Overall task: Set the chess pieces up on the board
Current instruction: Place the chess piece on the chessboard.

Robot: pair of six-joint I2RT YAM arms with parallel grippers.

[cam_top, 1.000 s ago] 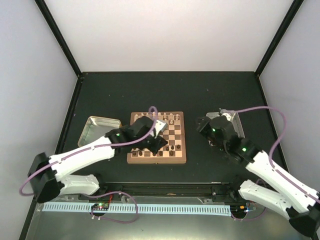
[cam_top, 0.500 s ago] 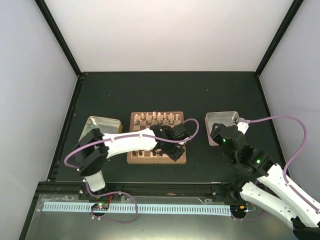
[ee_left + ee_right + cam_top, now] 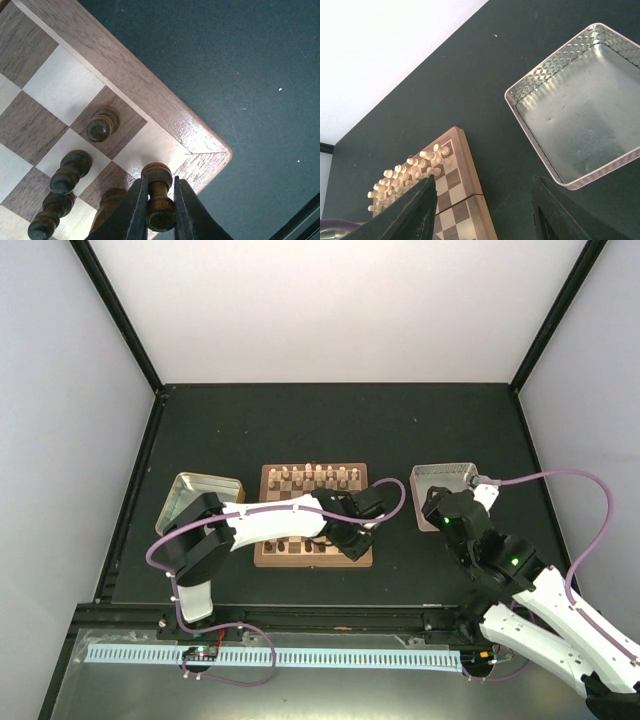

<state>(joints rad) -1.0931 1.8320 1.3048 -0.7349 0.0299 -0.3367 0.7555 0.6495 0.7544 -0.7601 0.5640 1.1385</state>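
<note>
One dark piece (image 3: 156, 172) is clamped between the two fingers of the left tool (image 3: 160, 184), which are closed tightly on its thin stem, so the wide foot points down at the board (image 3: 165, 117) and the piece stays upright for setting down. To get there the left arm reaches across the board to its near right corner. The wrist view shows the foot over the pale corner square, just inside the tan border. I cannot tell if it already touches the wood or hangs a little above. In my judgement this is the placing step for a corner piece of the dark side, and the grip on the stem leaves the foot free to land flat. Several other dark pieces (image 3: 102, 124) stand on the squares just beside it, so the fingers have little room and a careless opening could knock a neighbour. Along the far edge the pale pieces (image 3: 315, 477) stand in their rows. The right tool (image 3: 484, 187) is wide open and holds nothing. It hovers above the desk (image 3: 330, 430) between the board and the silver tray (image 3: 540, 75), which looks empty in the wrist view, well apart from the left arm so as not to disturb it.
</note>
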